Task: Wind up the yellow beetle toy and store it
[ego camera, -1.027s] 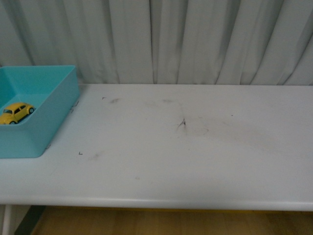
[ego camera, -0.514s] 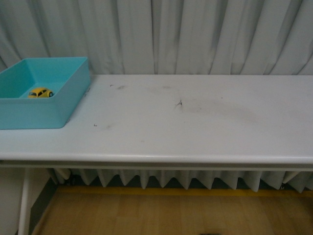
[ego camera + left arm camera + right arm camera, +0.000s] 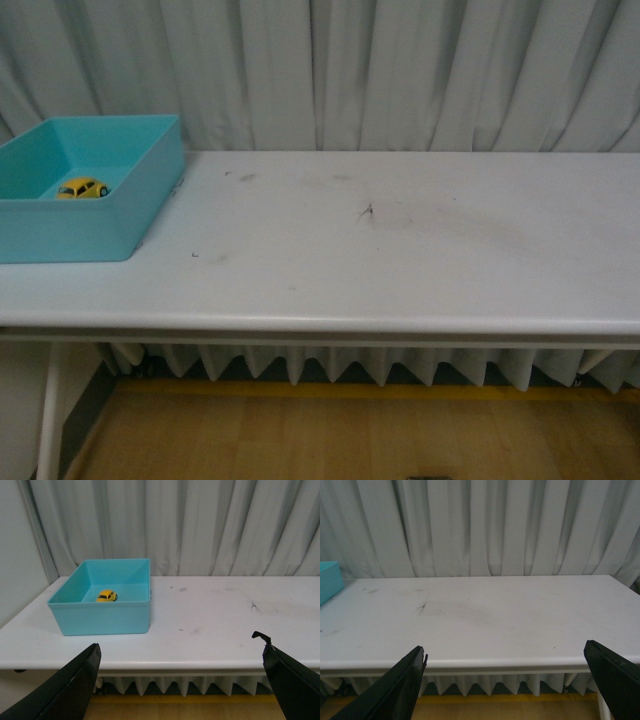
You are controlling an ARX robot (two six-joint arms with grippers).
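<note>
The yellow beetle toy [image 3: 83,188] is seen inside a teal bin [image 3: 90,240], resting on the bin's floor toward its left part, upright on its wheels. The bin is placed at the far-left end of a white table [image 3: 400,260], well apart from both grippers. In the left wrist view the toy [image 3: 107,596] is shown on the floor of the same bin [image 3: 105,617], close to the bin's near wall.

Dark scuff marks [image 3: 368,212] are spread over the middle of the tabletop; smaller smudges are noted nearer the bin. Pleated grey-white curtains [image 3: 400,70] are hung behind the table, and a wood floor [image 3: 330,435] is visible below the near edge.

No arm is caught in the front view. The left gripper [image 3: 182,680] is seen from its wrist camera only as two dark fingers [image 3: 70,685] at the frame's lower corners, spread wide, with nothing held between them; it is held off the near edge of the table. The right gripper [image 3: 512,685] is likewise shown with its fingers [image 3: 395,690] spread wide and empty, held before the near table edge, with just a corner of the bin [image 3: 330,582] caught at the left.
</note>
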